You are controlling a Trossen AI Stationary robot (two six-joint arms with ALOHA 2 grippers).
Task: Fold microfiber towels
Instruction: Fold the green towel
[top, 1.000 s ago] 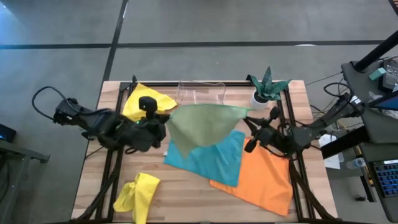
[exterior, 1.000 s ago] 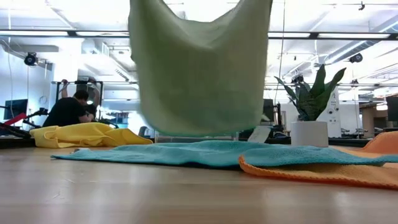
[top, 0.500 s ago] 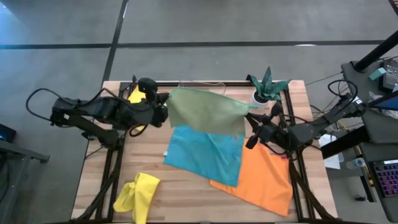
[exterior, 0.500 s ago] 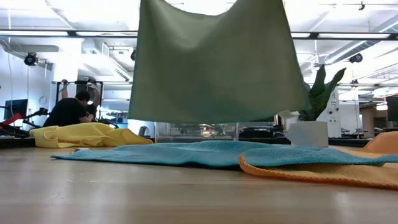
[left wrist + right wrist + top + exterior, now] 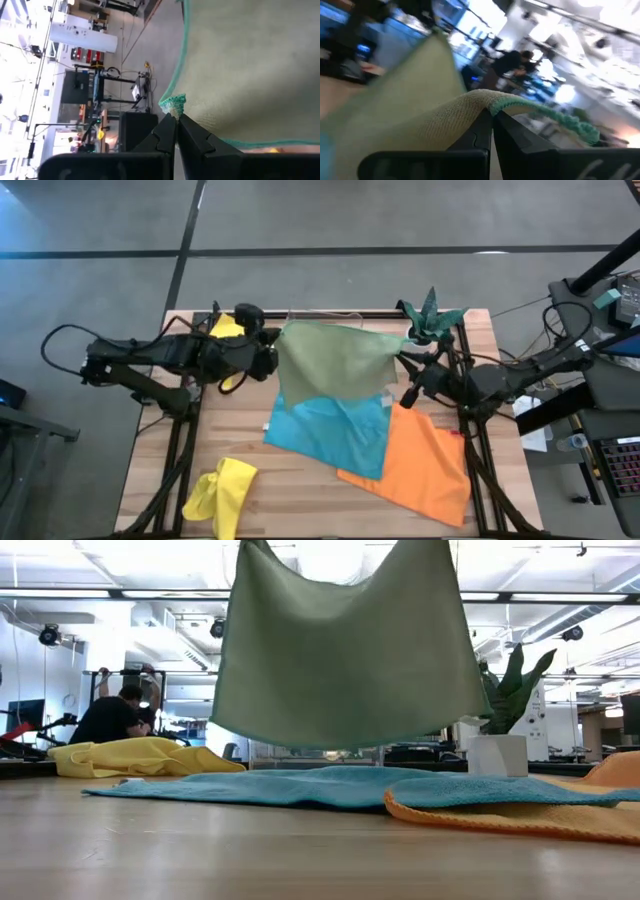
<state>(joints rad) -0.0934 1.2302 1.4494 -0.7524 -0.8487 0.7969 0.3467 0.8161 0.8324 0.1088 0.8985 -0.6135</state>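
I've got the green towel (image 5: 335,363) up in the air, stretched between both grippers: left gripper (image 5: 177,118) pinched tight on one corner, right gripper (image 5: 491,116) clamped on the other. It hangs clear of the blue towel (image 5: 325,435), over the table's 12 o'clock half.

Risks, as I judge them:
- Each pinch has only a tiny bit of hem. If I pull the corners further apart, one could slip out and the towel drops in a heap.
- The plant (image 5: 428,318) sits just beside my right gripper, at 1 o'clock. A swing that way could tip the pot.
- The hanging bottom edge is near the blue towel; lowering w/ a drag could rumple blue and the orange towel (image 5: 420,465).

Room: the tray (image 5: 318,751) is behind the green towel at 12, a yellow towel (image 5: 225,330) at 10 by my left arm, another yellow one (image 5: 220,495) bunched at 7. Bare wood (image 5: 300,500) at 6 to 7 looks like the best open spot to lay down.
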